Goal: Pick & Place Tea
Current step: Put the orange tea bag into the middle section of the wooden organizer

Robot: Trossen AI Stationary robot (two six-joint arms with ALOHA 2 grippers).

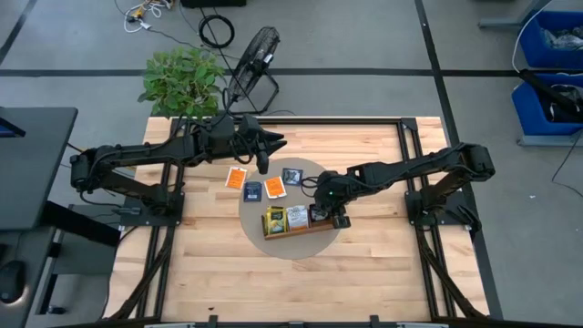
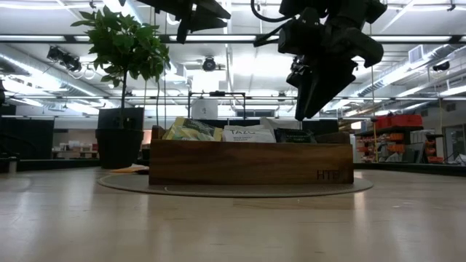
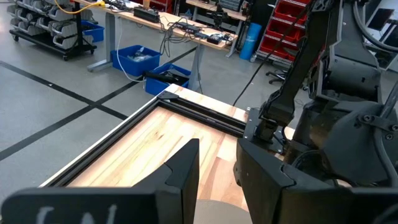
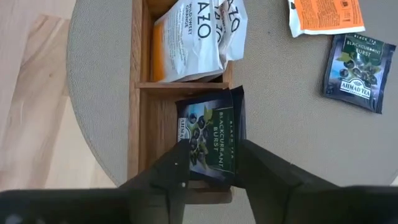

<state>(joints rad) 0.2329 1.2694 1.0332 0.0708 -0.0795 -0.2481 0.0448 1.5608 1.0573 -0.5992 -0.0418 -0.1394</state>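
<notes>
Right fingers [image 4: 208, 163] over the tray's end compartment.
They stand spread, astride a dark blackcurrant packet [image 4: 212, 137] lying in the wooden tray [image 4: 135, 106]; left fingers [image 1: 276, 142] parted, above the counter [image 1: 364, 273].

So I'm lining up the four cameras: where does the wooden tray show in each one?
High: the tray lies on the round mat, under the right gripper.
Low: picture's middle, packets standing in it.
Left wrist: not in it.
Right wrist: seen from above, a blackcurrant packet in its end compartment between the fingers.
Shared landmark: the white Tazo packet.
</notes>
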